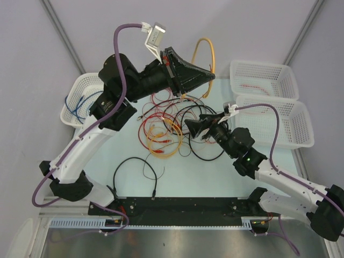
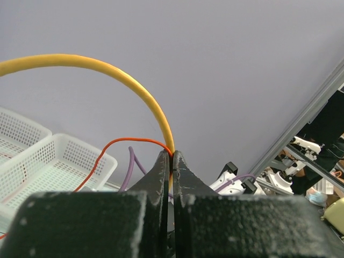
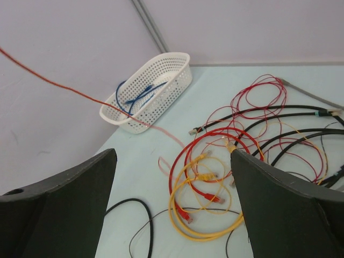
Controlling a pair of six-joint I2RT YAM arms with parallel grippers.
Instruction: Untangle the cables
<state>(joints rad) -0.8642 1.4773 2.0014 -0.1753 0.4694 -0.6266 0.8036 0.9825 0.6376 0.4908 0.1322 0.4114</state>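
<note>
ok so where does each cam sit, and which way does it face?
Top external: above, behind the bases, looking down at the table; left arm and right arm show.
Left wrist: on the raised left arm, facing the wall; left claw shut on the yellow cable.
Right wrist: low, facing the cable pile and white basket; right claw open.
Shared: top and right wrist both see pile and basket.

Red, yellow and black cables (image 1: 171,128), white mesh baskets (image 1: 262,63), pale-blue table (image 1: 215,172)
</note>
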